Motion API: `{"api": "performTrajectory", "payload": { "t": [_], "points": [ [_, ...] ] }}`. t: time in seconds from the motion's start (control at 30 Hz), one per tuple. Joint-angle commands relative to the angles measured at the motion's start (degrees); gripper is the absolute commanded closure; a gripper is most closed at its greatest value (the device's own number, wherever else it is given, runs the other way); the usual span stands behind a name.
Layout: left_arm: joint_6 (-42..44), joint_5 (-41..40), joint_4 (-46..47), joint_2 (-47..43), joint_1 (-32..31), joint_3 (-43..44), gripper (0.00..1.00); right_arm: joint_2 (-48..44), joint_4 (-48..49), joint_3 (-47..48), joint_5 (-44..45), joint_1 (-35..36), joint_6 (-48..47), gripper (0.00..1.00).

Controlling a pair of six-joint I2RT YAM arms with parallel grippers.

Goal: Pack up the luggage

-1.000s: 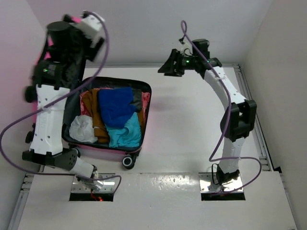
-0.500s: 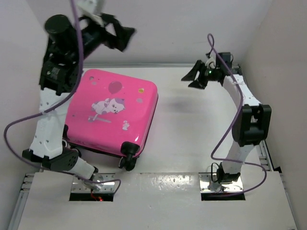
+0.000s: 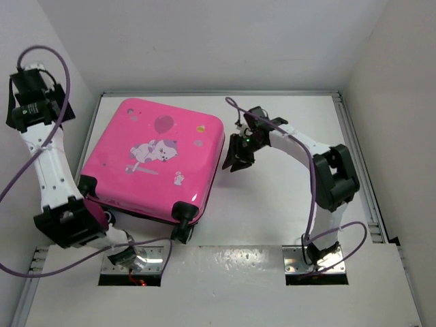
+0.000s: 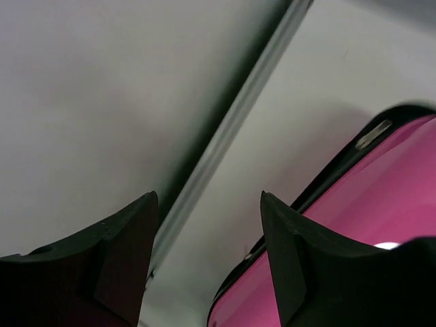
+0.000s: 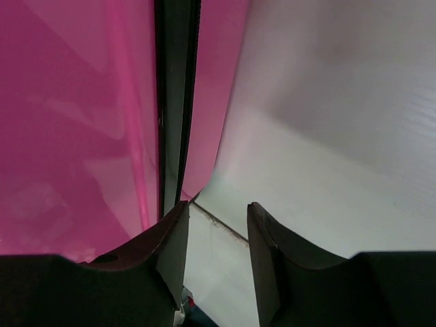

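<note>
Luggage (image 3: 153, 160) lies flat and shut on the left half of the white table (image 3: 272, 204), bright pink shell up. The white cartoon animal print (image 3: 155, 150) shows on the lid, with a balloon (image 3: 163, 124) drawn above it. Two small black wheels face the near edge, one at the near right corner (image 3: 181, 212) and one at the near left corner (image 3: 87, 184).

Over on the case's right flank, the right gripper (image 3: 235, 162) hangs just beside the pink side, pointing down toward the table. Its wrist view looks straight along that side: the black zipper trim (image 5: 174, 102) runs as a dark line between the two pink halves. The fingers (image 5: 272, 266) stand a little apart with only bare table between them, so nothing is gripped. Whether a finger touches the shell, I cannot tell.

The left arm stands tall at the far left, up against the side wall (image 4: 102, 82), its head well above and apart from the case. The left gripper (image 4: 208, 197) is spread wide and holds nothing. Between its fingers (image 4: 122, 259) the wrist camera shows the metal rail (image 4: 231, 129) at the table's edge. A rounded pink corner with its black trim shows at the lower right of that view.
</note>
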Motion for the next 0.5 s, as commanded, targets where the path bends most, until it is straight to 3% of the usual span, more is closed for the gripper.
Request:
{"api": "performTrajectory", "payload": {
  "t": [0.0,0.2,0.47],
  "points": [
    [3.0,10.0,-5.7,2.8,5.3,-5.2,0.34,3.9,-1.6,4.2,3.8,3.1,3.2,0.60],
    [10.3,21.2,-3.8,5.9,5.3,-17.8,0.33,10.1,-0.5,8.5,7.3,5.8,4.9,0.59],
    [14.2,31.6,-4.9,4.7,-1.6,-30.5,0.34,10.7,7.5,19.0,-0.7,7.5,6.4,0.59]
  ]
}}
